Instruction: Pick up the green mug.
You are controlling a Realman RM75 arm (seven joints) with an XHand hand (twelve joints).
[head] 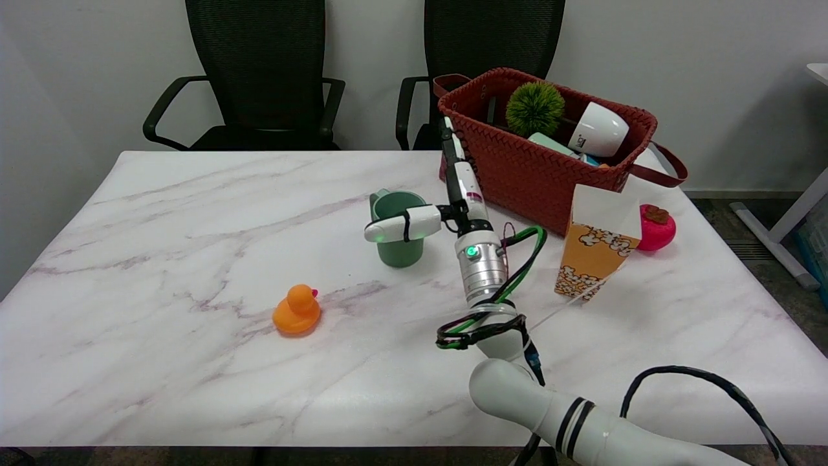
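Little legible writing on the table

The white cup (598,134) lying on its side in the red woven basket (517,171) at the far right carries a small dark mark near its rim, too small to read. The orange popcorn box (592,255), just near of the basket, shows printed popcorn pictures but no letters that can be made out. Nothing else in view bears readable text, numbers or signs.
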